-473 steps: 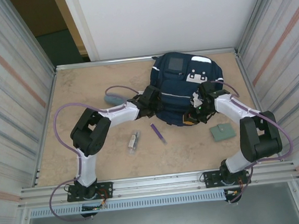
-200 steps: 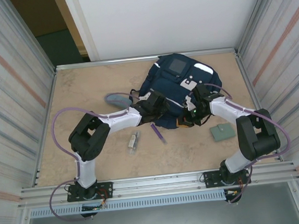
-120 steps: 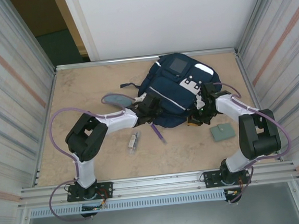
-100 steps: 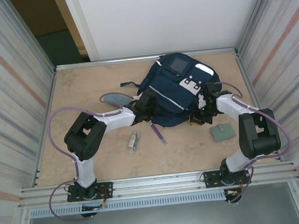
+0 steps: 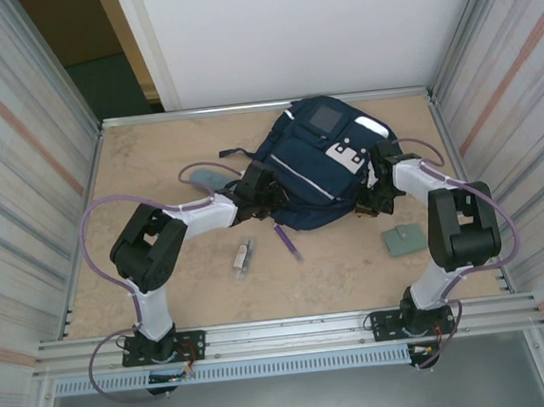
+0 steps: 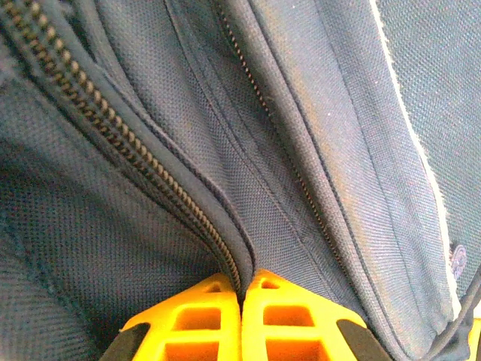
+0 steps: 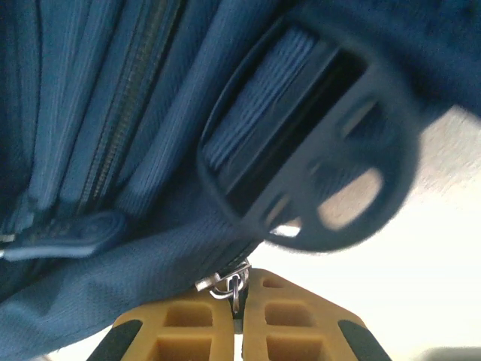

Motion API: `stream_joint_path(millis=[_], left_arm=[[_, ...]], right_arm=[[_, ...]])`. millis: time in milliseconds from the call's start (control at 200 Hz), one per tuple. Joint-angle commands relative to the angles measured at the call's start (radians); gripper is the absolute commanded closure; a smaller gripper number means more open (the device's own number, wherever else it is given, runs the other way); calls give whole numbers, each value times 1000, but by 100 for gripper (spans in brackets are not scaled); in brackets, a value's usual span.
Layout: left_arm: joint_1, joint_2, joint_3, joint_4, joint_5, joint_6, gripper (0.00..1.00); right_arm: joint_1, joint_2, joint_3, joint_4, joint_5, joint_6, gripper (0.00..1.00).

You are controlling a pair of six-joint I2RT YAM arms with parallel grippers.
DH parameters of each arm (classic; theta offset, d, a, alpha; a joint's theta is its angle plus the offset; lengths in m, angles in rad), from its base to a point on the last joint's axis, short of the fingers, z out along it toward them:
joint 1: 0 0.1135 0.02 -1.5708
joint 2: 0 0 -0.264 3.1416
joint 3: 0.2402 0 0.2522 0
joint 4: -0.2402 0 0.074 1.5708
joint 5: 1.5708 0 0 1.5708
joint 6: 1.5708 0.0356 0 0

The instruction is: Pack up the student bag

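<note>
The student bag (image 5: pixel 321 161) is a navy backpack with white patches, lying at the back middle of the table. My left gripper (image 5: pixel 258 193) is at its left edge. In the left wrist view the orange fingers (image 6: pixel 203 320) are shut on a fold of the bag's fabric (image 6: pixel 338 113) beside a zipper line (image 6: pixel 135 150). My right gripper (image 5: pixel 373 198) is at the bag's right lower edge. There its fingers (image 7: pixel 289 320) are shut on a small metal zipper pull (image 7: pixel 231 283), under a black plastic buckle (image 7: pixel 316 165).
On the tabletop in front of the bag lie a purple pen (image 5: pixel 289 242), a small pale item (image 5: pixel 244 256) and a grey-green pad (image 5: pixel 405 239). A grey-blue pouch (image 5: pixel 203 178) lies left of the bag. Ribbed metal walls (image 5: pixel 23 187) close both sides.
My left gripper has closed on the bag's edge and drawn it left. My right gripper has moved right and back with the zipper pull. The bag has turned and spread, and a strap now shows at its left.
</note>
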Motion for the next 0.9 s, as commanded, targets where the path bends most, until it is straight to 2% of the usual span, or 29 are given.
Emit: stream_joint_path(millis=[0,190,381,596,752,807,892], left_arm=[[19,-37,-22,-136,17,83,100],[30,-56,-25,-161,40,101,100],[30,-62,-12,-164,87,123,100],[21,-115,-34,-113,149,97,100],[4,-215,-25,-153,137,98,81],[1,-251,-15,-185,119,98,67],[4,-297,10,-249,99,91,53]], right_arm=[[-31,29,43,-33,111,-35,94],[-53,69,82,-69,212,-53,91],[-83,99,99,-51,237,-45,88],[-103,35,79,-28,215,-29,75],[-111,-116,17,2,241,-1,63],[-113,-181,3,3,267,4,58],[-113,-297,-20,12,322,13,52]])
